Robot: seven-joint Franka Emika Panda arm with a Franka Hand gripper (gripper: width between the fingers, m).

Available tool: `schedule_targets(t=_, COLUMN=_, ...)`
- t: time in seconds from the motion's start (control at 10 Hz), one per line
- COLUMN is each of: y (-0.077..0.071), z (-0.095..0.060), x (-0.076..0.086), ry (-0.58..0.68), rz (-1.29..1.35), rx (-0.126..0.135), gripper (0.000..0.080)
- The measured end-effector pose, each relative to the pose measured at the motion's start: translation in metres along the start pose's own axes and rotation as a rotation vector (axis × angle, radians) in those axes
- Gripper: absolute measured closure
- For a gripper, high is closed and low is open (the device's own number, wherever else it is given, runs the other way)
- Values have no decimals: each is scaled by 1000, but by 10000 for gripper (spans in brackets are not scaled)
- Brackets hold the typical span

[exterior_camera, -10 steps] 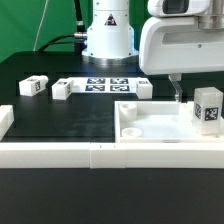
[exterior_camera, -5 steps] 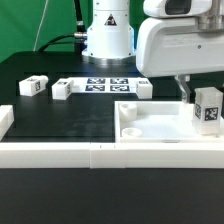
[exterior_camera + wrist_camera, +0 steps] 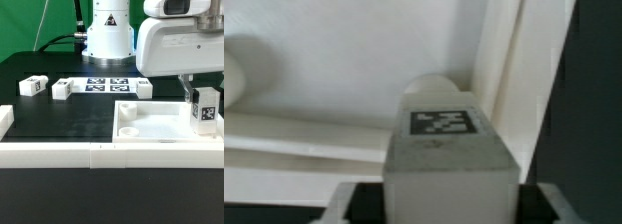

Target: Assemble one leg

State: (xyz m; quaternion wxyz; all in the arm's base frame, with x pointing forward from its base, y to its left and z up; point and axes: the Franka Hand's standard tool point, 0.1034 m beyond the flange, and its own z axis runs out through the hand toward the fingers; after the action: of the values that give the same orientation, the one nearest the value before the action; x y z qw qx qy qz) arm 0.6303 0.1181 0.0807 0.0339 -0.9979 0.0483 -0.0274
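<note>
Gripper (image 3: 441,203) straddles upright leg (image 3: 207,110) on panel (image 3: 150,128); clamped or merely close: cannot tell. Centre jaws on flanks, grip square, avoid tilt.

Smooth white arm (image 3: 185,45), silver joints

leg (image 3: 207,110): small white block, black-and-white tag, standing upright
place: between gripper (image 3: 438,208) fingers, contact unclear
</note>
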Motion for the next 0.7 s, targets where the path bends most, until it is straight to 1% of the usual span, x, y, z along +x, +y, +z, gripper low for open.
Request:
schedule_targets(t=0.2, y=0, z=1, x=0, ry=4, rz=272, rx=3, gripper=509)
schedule_targets(t=0.4, y=2, z=1, x=0, ry=1, rz=582, rx=21, gripper=508)
schedule_targets(t=0.5, y=3, z=1, x=-1, ry=1, rz=690, rx=20, gripper=508)
schedule_targets(t=0.7, y=3, z=2, x=0, ry=15, rz=987, rx=25, gripper=508)
